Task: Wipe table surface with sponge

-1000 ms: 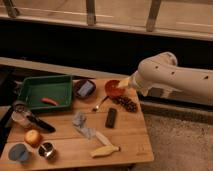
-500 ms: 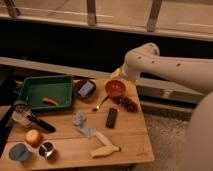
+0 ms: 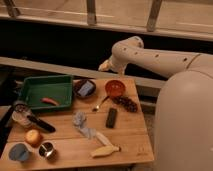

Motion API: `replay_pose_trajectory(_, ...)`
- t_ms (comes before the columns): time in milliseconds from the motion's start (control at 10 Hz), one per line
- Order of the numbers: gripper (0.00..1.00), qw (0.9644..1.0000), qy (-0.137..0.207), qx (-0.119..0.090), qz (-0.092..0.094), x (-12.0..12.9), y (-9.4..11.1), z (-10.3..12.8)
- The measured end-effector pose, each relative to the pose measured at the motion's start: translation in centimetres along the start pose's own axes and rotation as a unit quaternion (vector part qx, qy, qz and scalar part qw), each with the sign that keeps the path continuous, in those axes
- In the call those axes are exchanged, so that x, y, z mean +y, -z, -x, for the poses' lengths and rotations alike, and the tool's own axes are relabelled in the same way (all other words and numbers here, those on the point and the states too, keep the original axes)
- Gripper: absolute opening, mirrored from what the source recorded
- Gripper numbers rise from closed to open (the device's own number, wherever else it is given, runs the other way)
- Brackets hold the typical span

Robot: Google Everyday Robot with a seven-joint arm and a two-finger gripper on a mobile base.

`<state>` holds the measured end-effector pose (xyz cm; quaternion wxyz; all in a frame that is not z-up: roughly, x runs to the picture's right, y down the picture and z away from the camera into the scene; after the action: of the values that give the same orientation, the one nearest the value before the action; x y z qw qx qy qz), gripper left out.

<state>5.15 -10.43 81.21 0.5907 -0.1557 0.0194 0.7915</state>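
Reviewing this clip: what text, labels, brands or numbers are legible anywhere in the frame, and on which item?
No text can be read anywhere.
Remote: any button marks are too blurred to read.
Cup and tin: no label shows.
Pincer, in the air beyond the far edge of the table: no marking shows.
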Motion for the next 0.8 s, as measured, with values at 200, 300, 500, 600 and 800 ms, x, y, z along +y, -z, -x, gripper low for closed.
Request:
replay_pose_trajectory(200, 0.8, 1.0, -0.001, 0.0, 0.0, -0.2, 0.0, 0.0)
replay_pose_trajectory(300, 0.8, 1.0, 0.0, 0.001, -0.001, -0.2, 0.0, 0.0)
replay_pose_trajectory(500, 0.8, 0.9998, -0.004, 0.016, -0.011, -1.1, -0.5, -0.5)
replay_pose_trajectory(600, 0.8, 0.9997, -0.005, 0.02, -0.013, -2.1, -0.8, -0.8)
replay_pose_trajectory(800, 0.8, 0.9997, -0.001, 0.023, -0.011, -2.4, -0.9, -0.9)
